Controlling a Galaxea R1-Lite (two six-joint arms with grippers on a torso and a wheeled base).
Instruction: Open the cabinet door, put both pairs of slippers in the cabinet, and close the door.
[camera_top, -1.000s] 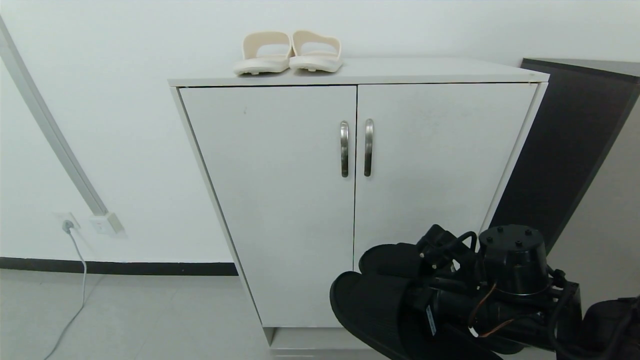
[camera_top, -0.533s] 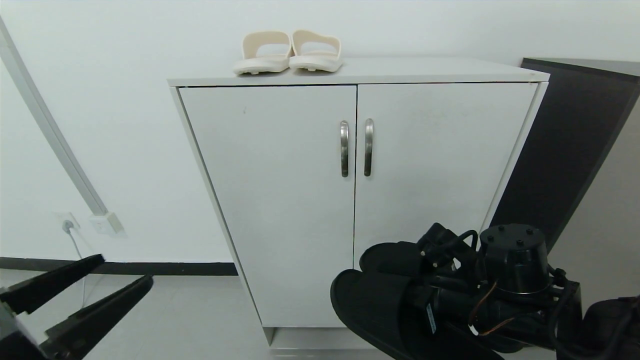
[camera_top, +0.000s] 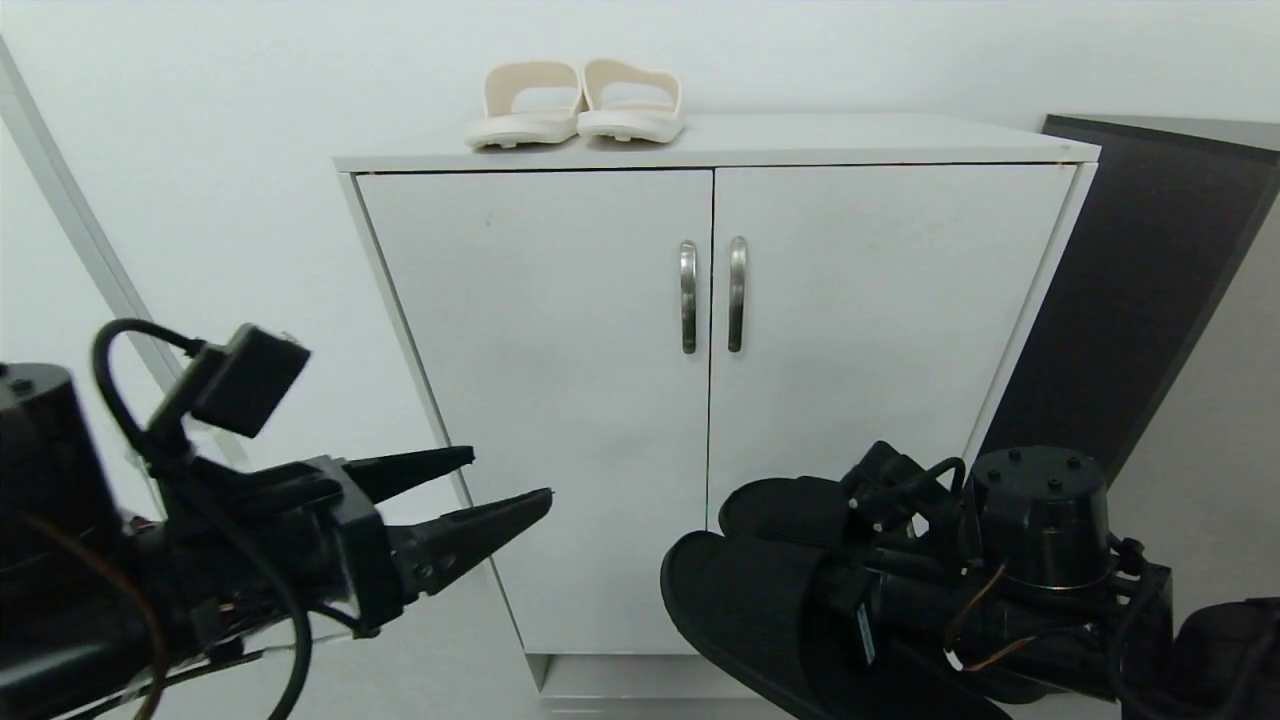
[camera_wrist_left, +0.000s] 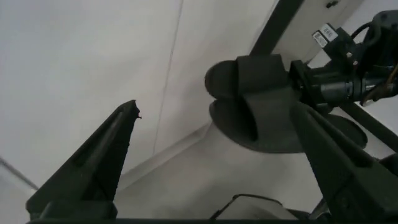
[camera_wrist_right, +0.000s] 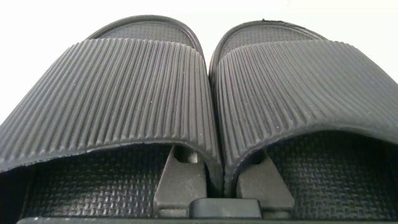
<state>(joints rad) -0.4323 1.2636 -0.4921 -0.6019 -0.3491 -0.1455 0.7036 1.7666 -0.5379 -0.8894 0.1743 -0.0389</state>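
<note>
Looking head-on, the cabinet (camera_top: 850, 140) shows two shut doors (camera_top: 560, 400), two handles (camera_top: 688, 297) and one cream pair of slippers (camera_top: 578, 105) on top; the left gripper (camera_top: 505, 478) gapes at lower left, while the right gripper (camera_top: 850, 590) clamps one black pair (camera_top: 760, 590) at lower right. Left wrist view: two spread fingers (camera_wrist_left: 99, 162) frame that black pair (camera_wrist_left: 255, 106). Right wrist view: two fingers (camera_wrist_right: 180, 180) pinch the adjoining sides of the black pair (camera_wrist_right: 124, 93).

Left tool (camera_top: 510, 475) gapes, pointing forward; right tool (camera_wrist_right: 219, 183) grips black slippers (camera_top: 760, 600).

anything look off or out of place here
Nothing is damaged, spilled or askew. The pair of cream slide slippers sits on top of the shut white two-door cabinet rather than inside it; the pair of black ribbed slippers is gripped in the right end effector.
</note>
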